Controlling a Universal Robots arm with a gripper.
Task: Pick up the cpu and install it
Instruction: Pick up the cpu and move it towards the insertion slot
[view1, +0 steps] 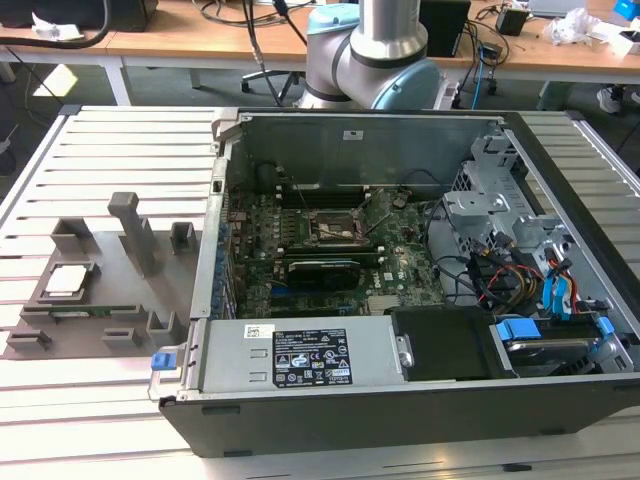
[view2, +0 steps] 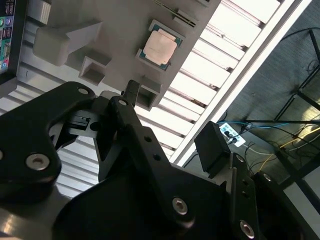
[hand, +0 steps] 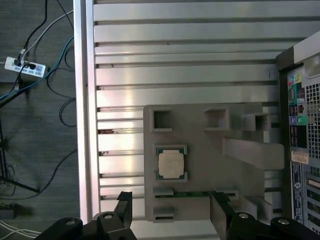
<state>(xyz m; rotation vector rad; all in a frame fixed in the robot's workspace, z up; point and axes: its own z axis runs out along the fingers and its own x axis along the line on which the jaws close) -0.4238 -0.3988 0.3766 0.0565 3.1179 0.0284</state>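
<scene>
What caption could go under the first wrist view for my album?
Open black end effector near the small silvery square cpu seated in a grey fixture plate.

Pretty standard lab setup: slatted metal desk (view1: 110, 140) catching bright glare off its rails, dark grey carpet floor (hand: 40, 150) beside it with a white power strip (hand: 21, 68) and loose cables (hand: 46, 12), plus a long wooden desk (view1: 190, 42) along the back.
</scene>
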